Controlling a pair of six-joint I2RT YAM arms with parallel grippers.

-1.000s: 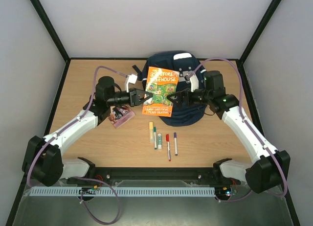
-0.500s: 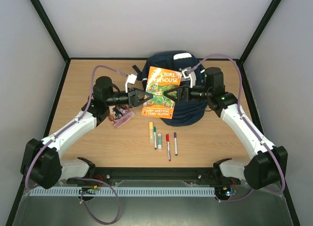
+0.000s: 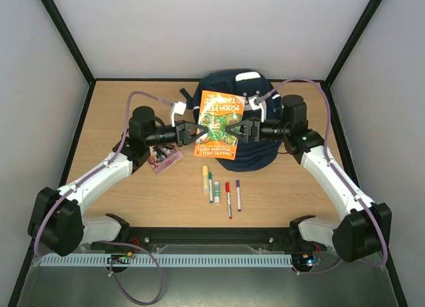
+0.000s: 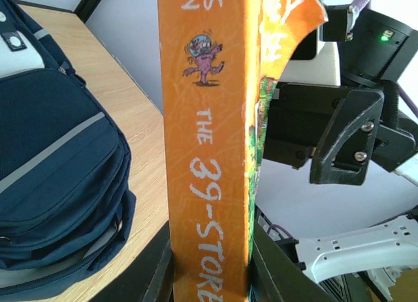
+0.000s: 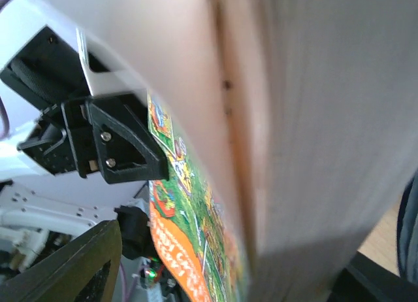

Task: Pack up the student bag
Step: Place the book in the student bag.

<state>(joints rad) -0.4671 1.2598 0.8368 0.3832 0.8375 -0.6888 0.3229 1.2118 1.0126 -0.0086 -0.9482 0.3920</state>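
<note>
At the far middle of the table, the student bag is laid flat, with its light patch turned toward the back wall. Over the bag's left part an orange book is held up between the two arms, its cover tilted toward the overhead camera.

The left gripper is clamped on the book's left edge. In the left wrist view the spine is seen upright between the dark fingers, and the navy bag lies lower down on the left.

The right gripper is set at the book's right edge. In the right wrist view the blurred page block is seen close up between its fingers. Whether those jaws are pressed onto the book or stand just clear of it cannot be told.

On the near side of the bag, a yellow stick, a green pen, a red pen and a purple pen are laid side by side on the wood. A small brownish packet is seen just beside the left arm.
</note>
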